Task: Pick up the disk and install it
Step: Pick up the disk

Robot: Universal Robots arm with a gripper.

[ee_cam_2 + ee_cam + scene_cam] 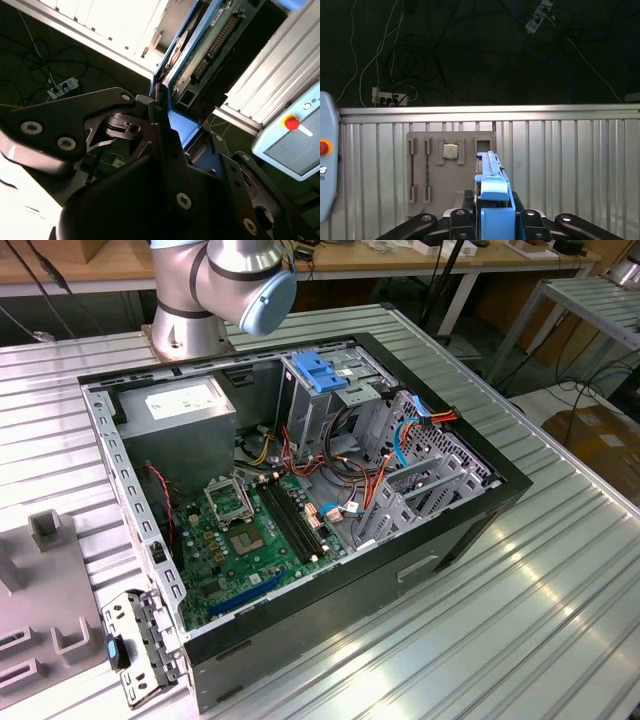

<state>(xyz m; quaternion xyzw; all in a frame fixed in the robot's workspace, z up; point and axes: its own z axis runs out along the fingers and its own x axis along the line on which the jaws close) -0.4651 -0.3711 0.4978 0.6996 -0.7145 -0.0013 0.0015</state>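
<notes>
On the ribbed metal table [570,165] in the first wrist view lies a grey moulded tray [419,170] holding a square chip [450,150]. Nearer, the black gripper [492,210] clamps the disk [492,180] edge-on, its blue plastic rails showing and its lower end hidden.

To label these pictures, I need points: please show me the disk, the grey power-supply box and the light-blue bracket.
disk [494,192]: first wrist view, on its blue side rail.
power-supply box [182,403]: exterior view, on its white sticker.
light-blue bracket [320,372]: exterior view, on its top face.
</notes>
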